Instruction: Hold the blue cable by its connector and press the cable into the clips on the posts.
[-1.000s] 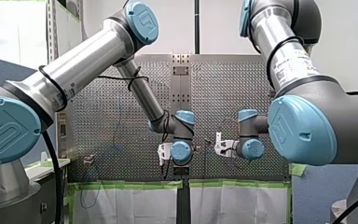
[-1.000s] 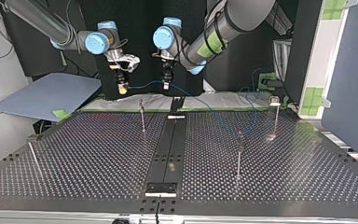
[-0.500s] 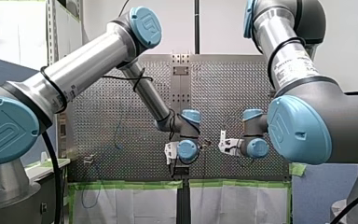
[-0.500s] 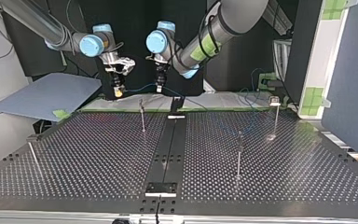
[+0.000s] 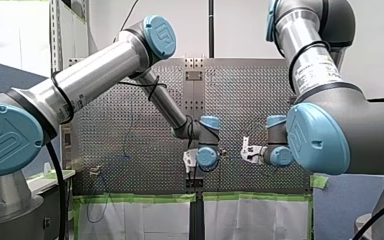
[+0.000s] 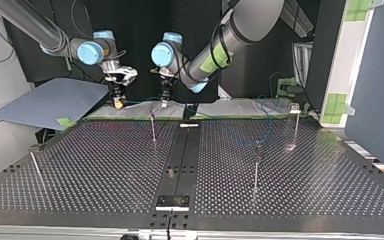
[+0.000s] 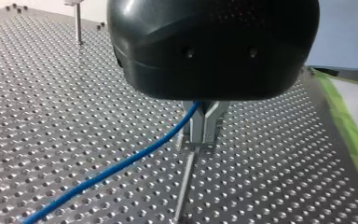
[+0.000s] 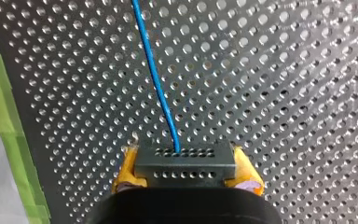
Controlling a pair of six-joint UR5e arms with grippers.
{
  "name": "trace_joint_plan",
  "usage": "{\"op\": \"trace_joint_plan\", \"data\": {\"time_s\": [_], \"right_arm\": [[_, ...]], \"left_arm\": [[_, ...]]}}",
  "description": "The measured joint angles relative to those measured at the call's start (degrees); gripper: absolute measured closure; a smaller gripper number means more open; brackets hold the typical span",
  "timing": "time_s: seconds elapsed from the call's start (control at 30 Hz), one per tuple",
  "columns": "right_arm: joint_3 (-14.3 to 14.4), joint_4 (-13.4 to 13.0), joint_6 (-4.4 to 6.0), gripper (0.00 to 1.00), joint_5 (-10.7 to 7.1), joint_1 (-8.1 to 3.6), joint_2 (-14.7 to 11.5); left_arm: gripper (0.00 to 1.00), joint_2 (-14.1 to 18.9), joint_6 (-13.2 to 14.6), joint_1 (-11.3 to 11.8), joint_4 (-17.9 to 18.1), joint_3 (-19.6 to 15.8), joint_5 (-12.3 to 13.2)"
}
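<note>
Right end effector, yellow pads, pinches the dark perforated connector block of the thin blue cable. Left end effector is clamped tight on that cable just above a thin metal post, around 11 o'clock on the perforated table in the top view.

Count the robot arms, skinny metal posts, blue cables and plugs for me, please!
Silver robot arms with blue joint caps: 2
Thin upright metal posts: 4
Thin blue cable: 1
Dark perforated connector block: 1
Total: 8
</note>
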Motion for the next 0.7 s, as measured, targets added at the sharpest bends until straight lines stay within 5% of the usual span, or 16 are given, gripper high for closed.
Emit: {"op": "trace_joint_plan", "data": {"time_s": [0.4, 0.7], "right_arm": [[-2.12, 0.30, 1.40, 1.00, -3.63, -1.87, 0.23], [-3.40, 1.15, 1.54, 1.00, -4.03, -2.49, 3.17]], "left_arm": [[0.99, -0.13, -0.03, 0.54, -0.24, 0.44, 1.89], [0.99, -1.93, -0.03, 0.48, -1.23, 1.90, 2.65]]}}
